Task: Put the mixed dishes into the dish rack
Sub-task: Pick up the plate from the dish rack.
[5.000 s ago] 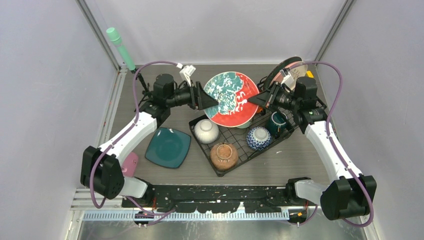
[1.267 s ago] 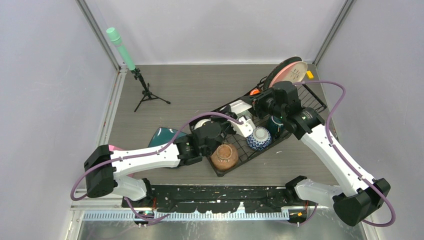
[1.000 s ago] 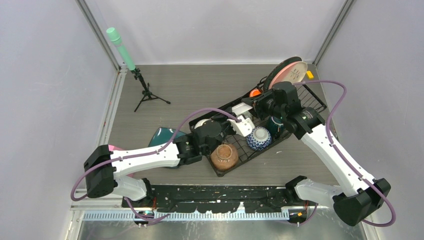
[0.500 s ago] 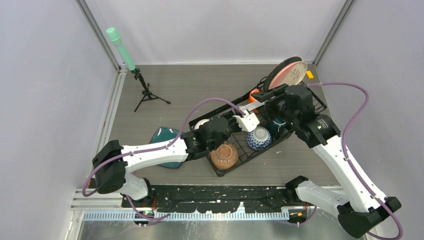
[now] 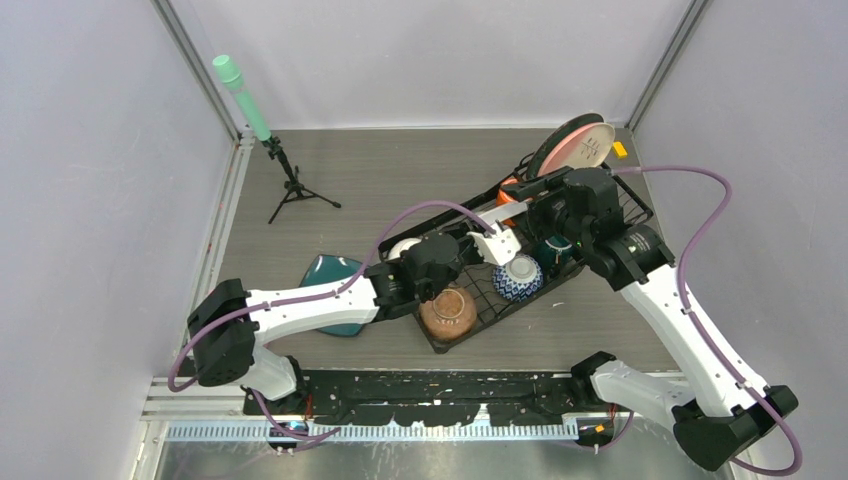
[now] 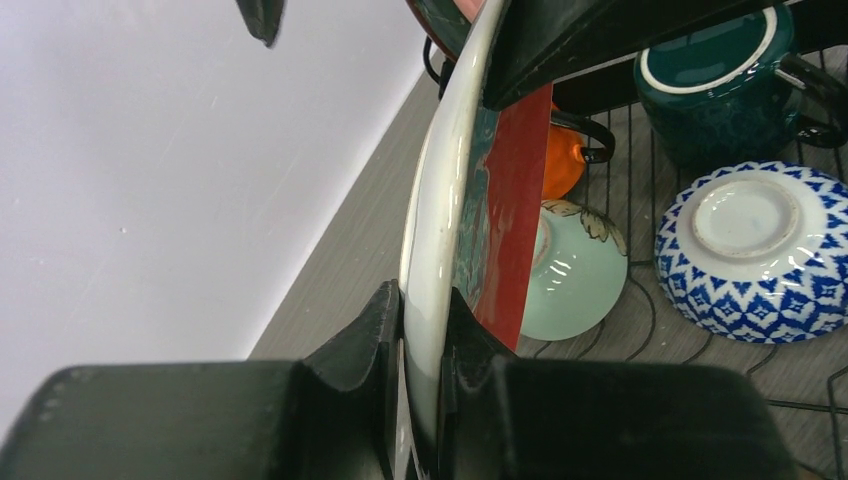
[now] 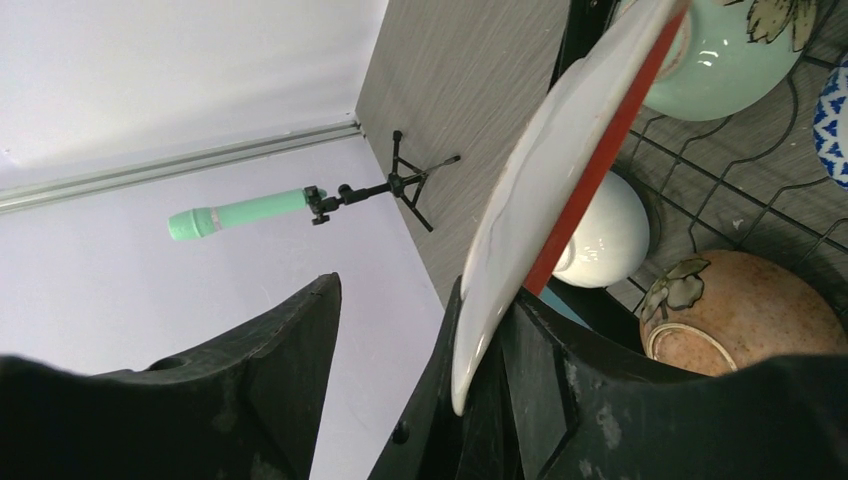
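Plate loading in hand: left gripper (image 6: 420,312) clamping rim of red-rimmed, teal-patterned ceramic plate (image 6: 438,225), holding it on edge over black wire dish rack (image 5: 492,303). Right gripper (image 7: 395,290) jaws standing apart beside rim. Next move likely calling for lowering into slot, clearing upturned blue-patterned bowl (image 6: 755,250).

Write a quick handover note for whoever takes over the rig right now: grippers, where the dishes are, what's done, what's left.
Left gripper: shut on the rim of the red and teal patterned plate, held on edge over the dish rack.
Right gripper: open around the same rim, not clamping.
In the rack: pink plate, orange mug, dark teal mug, mint-green bowl, white bowl, brown bowl, blue-patterned bowl.
On the table: dark teal plate, partly under the left arm.
To do: seat the patterned plate, then load the dark teal plate.
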Motion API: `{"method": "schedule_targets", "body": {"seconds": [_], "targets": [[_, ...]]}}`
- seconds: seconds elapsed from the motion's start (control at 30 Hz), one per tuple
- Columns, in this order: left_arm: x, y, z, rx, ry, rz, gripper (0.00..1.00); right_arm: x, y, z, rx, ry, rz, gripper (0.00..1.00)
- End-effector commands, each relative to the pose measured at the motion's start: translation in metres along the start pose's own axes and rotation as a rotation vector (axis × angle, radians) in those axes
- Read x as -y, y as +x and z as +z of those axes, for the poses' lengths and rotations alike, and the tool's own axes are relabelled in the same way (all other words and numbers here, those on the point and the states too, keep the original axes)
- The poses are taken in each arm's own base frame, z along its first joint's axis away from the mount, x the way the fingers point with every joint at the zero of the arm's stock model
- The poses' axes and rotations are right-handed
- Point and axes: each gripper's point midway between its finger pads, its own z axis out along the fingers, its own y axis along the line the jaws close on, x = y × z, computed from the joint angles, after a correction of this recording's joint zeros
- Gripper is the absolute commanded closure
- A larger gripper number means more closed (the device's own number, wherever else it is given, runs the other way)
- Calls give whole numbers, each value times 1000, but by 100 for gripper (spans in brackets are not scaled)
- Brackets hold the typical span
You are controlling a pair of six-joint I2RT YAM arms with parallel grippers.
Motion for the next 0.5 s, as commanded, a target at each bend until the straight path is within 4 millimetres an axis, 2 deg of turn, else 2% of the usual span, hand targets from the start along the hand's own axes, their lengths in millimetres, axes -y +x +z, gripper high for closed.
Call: {"method": "schedule_targets", "body": {"seconds": [0.0, 0.27, 0.47], "targets": [[-68, -70, -14, 219, -232, -80, 100, -2, -8, 8, 44, 18, 22, 37], [-68, -78, -17, 255, -255, -36, 100, 0, -3, 21, 29, 30, 49, 44], [-64, -81, -17, 261, -243, -21, 100, -12, -10, 18, 61, -17, 35, 62]]}}
